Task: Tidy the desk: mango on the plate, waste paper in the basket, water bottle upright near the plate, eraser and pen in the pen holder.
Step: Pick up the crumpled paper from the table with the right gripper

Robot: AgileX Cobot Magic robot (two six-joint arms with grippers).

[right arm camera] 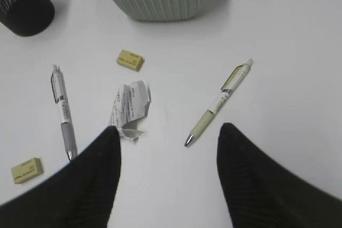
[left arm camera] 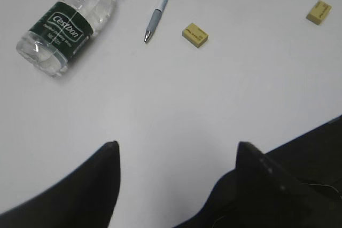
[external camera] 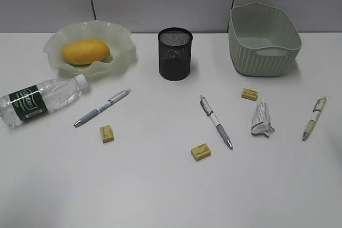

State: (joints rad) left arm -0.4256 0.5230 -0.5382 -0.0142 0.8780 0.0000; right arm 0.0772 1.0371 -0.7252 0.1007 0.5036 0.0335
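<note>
Hovering, both pincers wide, empty: left pincer (left arm camera: pixel 176 180), right pincer (right arm camera: pixel 168 177). Mango (external camera: pixel 85 51) on plate (external camera: pixel 120 38). Paper (right arm camera: pixel 128 108) on worktop (external camera: pixel 160 185) under right pincer, likely next: descend, pinch, carry to basket (right arm camera: pixel 160 4). Bottle (left arm camera: pixel 67 28) lying flat.

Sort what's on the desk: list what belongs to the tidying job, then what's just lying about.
Job: mango on the plate; water bottle lying down; waste paper; basket; pen holder; three pens; three erasers.

Lying about: nothing.
</note>
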